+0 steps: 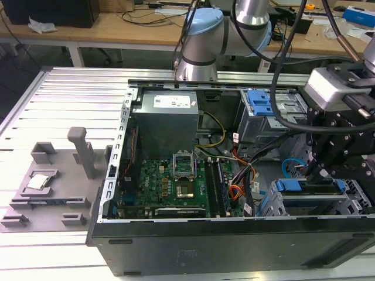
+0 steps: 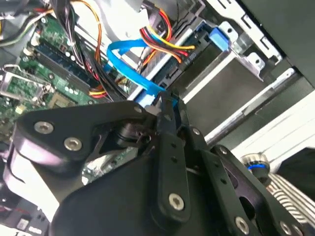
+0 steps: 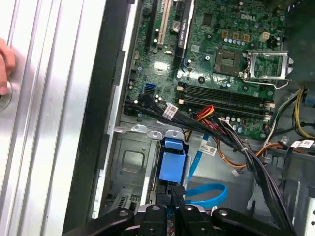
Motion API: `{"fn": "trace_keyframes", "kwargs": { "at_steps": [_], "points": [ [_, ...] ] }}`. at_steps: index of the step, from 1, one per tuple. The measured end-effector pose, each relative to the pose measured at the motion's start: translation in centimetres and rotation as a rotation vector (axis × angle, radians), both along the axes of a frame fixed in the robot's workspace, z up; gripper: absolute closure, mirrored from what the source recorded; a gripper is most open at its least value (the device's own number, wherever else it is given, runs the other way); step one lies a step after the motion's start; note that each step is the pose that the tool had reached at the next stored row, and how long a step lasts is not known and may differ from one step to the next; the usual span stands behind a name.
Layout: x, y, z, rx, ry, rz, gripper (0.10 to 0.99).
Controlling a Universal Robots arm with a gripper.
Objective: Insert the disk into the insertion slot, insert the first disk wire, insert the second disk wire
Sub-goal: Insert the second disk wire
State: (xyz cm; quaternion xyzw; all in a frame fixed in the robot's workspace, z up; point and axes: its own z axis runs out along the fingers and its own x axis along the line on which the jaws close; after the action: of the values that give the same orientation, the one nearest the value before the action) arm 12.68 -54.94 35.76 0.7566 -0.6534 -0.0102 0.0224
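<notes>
The disk (image 1: 313, 188) lies inside the insertion slot (image 1: 354, 199), the silvery cage at the case's front corner on the exterior view's right. Its blue carrier tab (image 3: 172, 166) (image 2: 219, 36) shows at the end towards the motherboard. My gripper (image 1: 316, 171) hangs at about the middle of the disk's long back side. In the second wrist view its black fingers (image 2: 166, 114) are closed together on the end of a flat blue disk wire (image 2: 129, 63), which loops back towards the board. The same blue wire (image 3: 209, 193) curls beside my gripper (image 3: 175, 192) in the first wrist view.
The open computer case holds a green motherboard (image 1: 170, 184), a grey power supply (image 1: 167, 120) and a taller cage with a blue clip (image 1: 261, 102). A black, red and orange wire bundle (image 3: 231, 140) crosses near the disk. A grey fixture (image 1: 53, 181) sits on the table. A hand (image 3: 5, 64) rests outside the case.
</notes>
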Motion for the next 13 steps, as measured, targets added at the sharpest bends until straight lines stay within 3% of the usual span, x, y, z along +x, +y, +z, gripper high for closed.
{"fn": "trace_keyframes", "kwargs": {
  "at_steps": [3,8,9,13],
  "points": [
    [0.27,0.08,-0.52,0.0,0.0017,-0.024,0.925],
    [0.74,0.76,-1.0,0.0,0.004,-0.026,0.925],
    [1.11,0.77,-1.12,0.0,0.0042,-0.028,0.925],
    [1.16,0.76,-1.23,-0.001,0.0042,-0.073,0.925]
  ]
}}
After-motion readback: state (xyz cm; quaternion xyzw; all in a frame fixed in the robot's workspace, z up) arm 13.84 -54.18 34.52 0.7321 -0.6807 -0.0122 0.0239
